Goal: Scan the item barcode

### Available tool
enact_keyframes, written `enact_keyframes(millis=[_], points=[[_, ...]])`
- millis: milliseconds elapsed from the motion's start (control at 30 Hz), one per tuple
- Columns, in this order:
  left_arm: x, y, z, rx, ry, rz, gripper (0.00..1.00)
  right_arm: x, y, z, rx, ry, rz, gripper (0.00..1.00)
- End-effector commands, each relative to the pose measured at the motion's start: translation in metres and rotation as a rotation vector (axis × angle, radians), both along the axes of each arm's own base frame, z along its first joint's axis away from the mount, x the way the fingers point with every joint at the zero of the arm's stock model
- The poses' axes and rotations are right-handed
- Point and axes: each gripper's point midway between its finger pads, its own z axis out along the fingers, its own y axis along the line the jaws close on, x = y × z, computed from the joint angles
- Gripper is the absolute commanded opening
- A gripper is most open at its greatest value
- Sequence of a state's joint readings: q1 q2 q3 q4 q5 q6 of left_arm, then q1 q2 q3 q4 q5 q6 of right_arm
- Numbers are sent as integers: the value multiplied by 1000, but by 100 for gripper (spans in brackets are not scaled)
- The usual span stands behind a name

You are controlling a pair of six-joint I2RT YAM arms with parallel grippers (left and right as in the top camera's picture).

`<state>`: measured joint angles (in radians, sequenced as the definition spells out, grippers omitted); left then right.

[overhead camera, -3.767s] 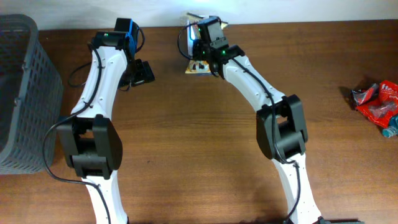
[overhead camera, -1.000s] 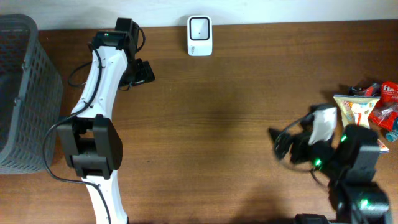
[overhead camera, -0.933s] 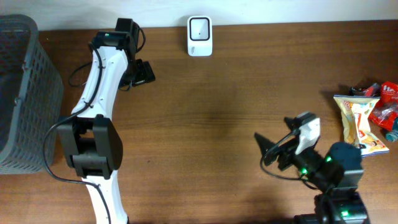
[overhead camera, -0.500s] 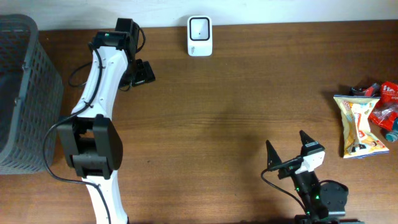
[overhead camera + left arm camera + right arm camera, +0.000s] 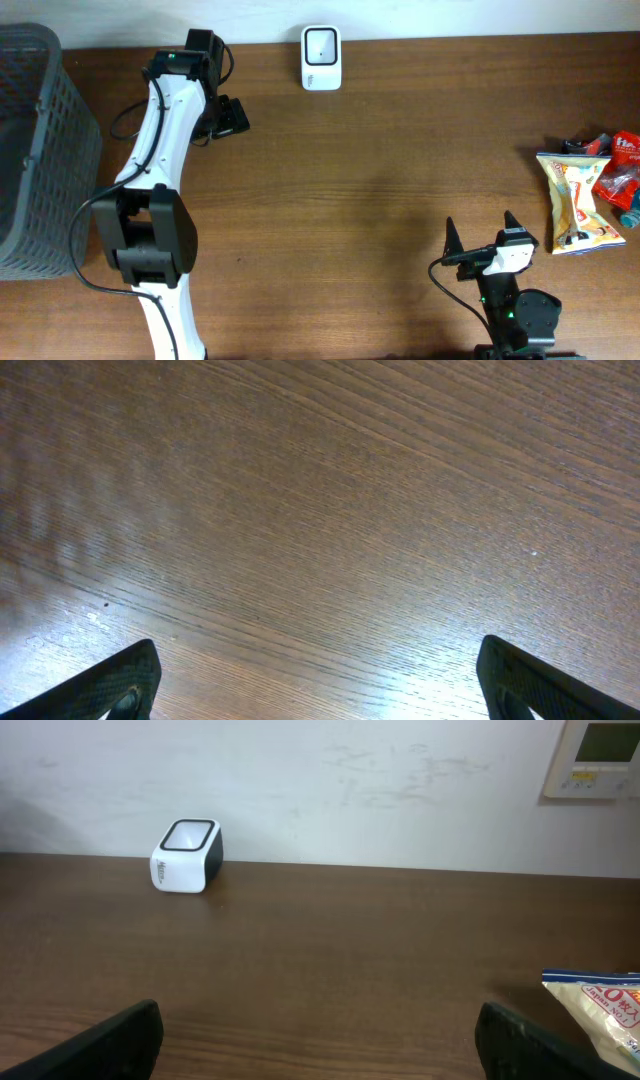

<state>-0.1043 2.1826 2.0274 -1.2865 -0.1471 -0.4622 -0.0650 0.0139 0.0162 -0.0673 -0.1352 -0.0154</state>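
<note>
The white barcode scanner (image 5: 321, 44) stands at the table's back edge, and the right wrist view shows it far off to the left (image 5: 187, 856). The item, a yellow snack packet (image 5: 575, 203), lies flat at the right side; its corner shows at the right wrist view's edge (image 5: 600, 1010). My right gripper (image 5: 482, 238) is open and empty near the front edge, left of the packet and apart from it. My left gripper (image 5: 228, 117) hangs open over bare wood at the back left, its fingertips (image 5: 130, 675) wide apart with nothing between them.
A grey mesh basket (image 5: 40, 150) stands at the far left edge. Red snack packets (image 5: 615, 165) lie piled at the far right, just behind the yellow one. A wall panel (image 5: 600, 755) hangs behind the table.
The right arm, earlier holding the packet at the scanner, has let it go at the right side and drawn back to the front edge, open. The left arm has not moved.
</note>
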Motion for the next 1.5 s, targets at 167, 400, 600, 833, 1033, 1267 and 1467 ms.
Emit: enact_keyframes(millis=[167, 400, 600, 833, 1033, 1267, 1467], points=[[1, 2, 3, 6, -8, 8, 99, 0, -4, -3, -7, 0, -17, 98], [-28, 3, 24, 0, 48, 6, 99, 0, -4, -3, -7, 0, -17, 98], [-69, -17, 81, -56, -400, -366, 99, 0, -4, -3, -7, 0, -17, 98], [-224, 4, 39, 102, -686, -551, 99, 0, -4, -3, -7, 0, -17, 98], [-218, 22, 49, 219, -1087, -450, 99, 0, -4, -3, -7, 0, -17, 98], [-208, 28, 54, 288, -1313, -406, 99, 0, -4, -3, -7, 0, -17, 98], [-209, 37, 47, 223, -1299, -294, 99, 0, -4, -3, -7, 0, -17, 98]])
